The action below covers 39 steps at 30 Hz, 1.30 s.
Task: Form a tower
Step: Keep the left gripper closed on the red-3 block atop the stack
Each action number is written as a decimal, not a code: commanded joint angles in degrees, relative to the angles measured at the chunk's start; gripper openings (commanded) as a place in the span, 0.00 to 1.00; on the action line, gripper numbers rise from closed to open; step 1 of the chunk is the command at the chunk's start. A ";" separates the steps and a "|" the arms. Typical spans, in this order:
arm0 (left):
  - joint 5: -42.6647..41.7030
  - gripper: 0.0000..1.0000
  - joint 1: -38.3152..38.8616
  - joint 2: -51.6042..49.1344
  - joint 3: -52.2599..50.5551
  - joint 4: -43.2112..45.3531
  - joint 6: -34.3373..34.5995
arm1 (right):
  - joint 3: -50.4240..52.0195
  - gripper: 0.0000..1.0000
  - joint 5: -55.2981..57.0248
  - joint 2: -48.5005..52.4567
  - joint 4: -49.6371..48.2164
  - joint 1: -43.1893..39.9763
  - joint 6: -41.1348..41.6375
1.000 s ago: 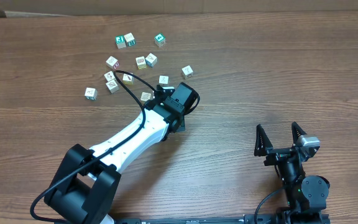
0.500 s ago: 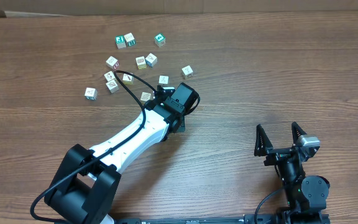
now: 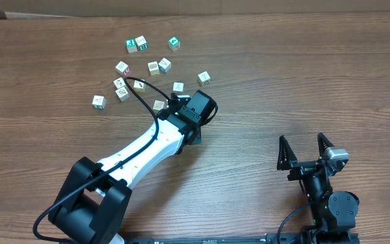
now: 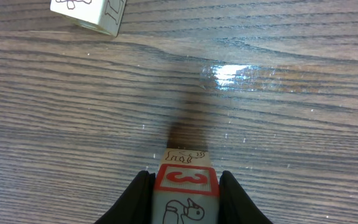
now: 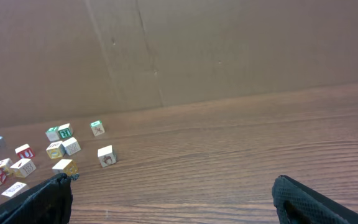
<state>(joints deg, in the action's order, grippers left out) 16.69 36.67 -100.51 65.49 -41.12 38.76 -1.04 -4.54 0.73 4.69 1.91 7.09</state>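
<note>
Overhead: the left claw (image 3: 176,102) hangs at the near edge of the loose cubes (image 3: 141,68) scattered on the worktop (image 3: 283,68). The right claw (image 3: 301,141) stands spread, well apart. A small tower stands under the left claw.

Left wrist: the left claw pinches a red-3 cube (image 4: 186,180), seemingly on top of another cube. A skewed release could tip or roll it.

Right wrist: the cubes lie far ahead and left of the spread fingers.

Left jaws clamped, right jaws spread wide
</note>
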 commanded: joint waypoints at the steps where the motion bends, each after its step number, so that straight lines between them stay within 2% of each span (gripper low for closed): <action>1: 1.36 0.22 0.11 1.51 -0.55 -0.20 -0.83 | 0.57 1.00 -0.26 -0.57 -0.28 -0.17 0.15; 16: 1.75 0.23 0.11 1.51 -0.55 -0.22 0.04 | 0.57 1.00 -0.26 -0.57 -0.28 -0.17 0.15; 28: 1.75 0.28 0.11 1.51 -0.55 -0.28 0.04 | 0.57 1.00 -0.26 -0.57 -0.28 -0.17 0.15; 32: 1.75 0.32 0.11 1.51 -0.55 -0.28 0.04 | 0.57 1.00 -0.26 -0.57 -0.28 -0.17 0.15; 34: 1.75 0.39 0.11 1.51 -0.55 -0.35 0.04 | 0.57 1.00 -0.26 -0.57 -0.26 -0.17 0.15; 39: 1.73 0.43 0.11 1.51 -0.55 -0.39 0.04 | 0.57 1.00 -0.26 -0.57 -0.28 -0.17 0.15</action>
<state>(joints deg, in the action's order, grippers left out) 17.19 36.67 -100.51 65.49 -41.34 38.83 -1.04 -4.54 0.73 4.71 1.91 7.09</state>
